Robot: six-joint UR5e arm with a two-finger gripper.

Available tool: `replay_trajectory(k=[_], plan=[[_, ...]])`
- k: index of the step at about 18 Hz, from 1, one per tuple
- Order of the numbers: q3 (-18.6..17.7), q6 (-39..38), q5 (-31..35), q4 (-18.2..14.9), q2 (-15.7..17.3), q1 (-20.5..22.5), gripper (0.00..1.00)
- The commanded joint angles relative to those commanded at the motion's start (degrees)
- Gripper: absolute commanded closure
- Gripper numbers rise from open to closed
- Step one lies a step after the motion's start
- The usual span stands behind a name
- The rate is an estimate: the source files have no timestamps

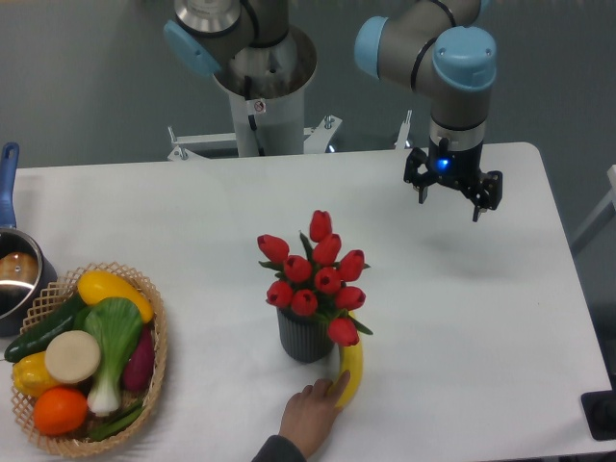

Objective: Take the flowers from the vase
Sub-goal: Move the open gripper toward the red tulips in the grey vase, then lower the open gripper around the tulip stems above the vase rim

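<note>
Taking the vase [304, 336] as the landmark: table [481, 289] carries everything, white, with the vase sitting near the front-centre of it. Arm comes in from the rear and its claw [452, 195] hangs well apart from the vase, up and to the right in the picture, over bare table toward the far right edge. Wicker basket [154, 385] of produce sits well left of the vase; saucepan [14, 274] further left at the table edge. Flowers [316, 274] stand upright in the vase, heads fanned wider than the mouth, stems running roughly vertical down into it. Banana [352, 371] lies touching or just beside the vase on its right-front side, and a person's hand [310, 416] is on the banana's near end, just in front of the vase. Claw fingers point down, spread apart, nothing between them. Relation that matters: bunch lies down-left of the claw, long axis vertical, so my read is a traverse over the bunch, then a descent to close across the stems or heads. Hand near the vase is a risk.
</note>
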Motion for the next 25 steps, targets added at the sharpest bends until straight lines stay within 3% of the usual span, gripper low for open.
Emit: replay_trajectory(k=[7, 10, 14, 20, 24, 25], plan=[[-1.2, -0.5, -1.6, 0.1, 1.9, -2.5, 0.00], [-1.3, -8.1, -4.2, 0.3, 2.1, -4.1, 0.00], [-1.9, -10.2, -17.4, 0.7, 2.2, -4.8, 0.00], [-1.8, -13.0, -29.7, 0.6, 1.2, -9.2, 0.00], [0.3, -16.6, -38.4, 0.8, -1.5, -11.8, 0.00], [1.7, -16.6, -41.8, 0.8, -3.5, -13.5, 0.00]])
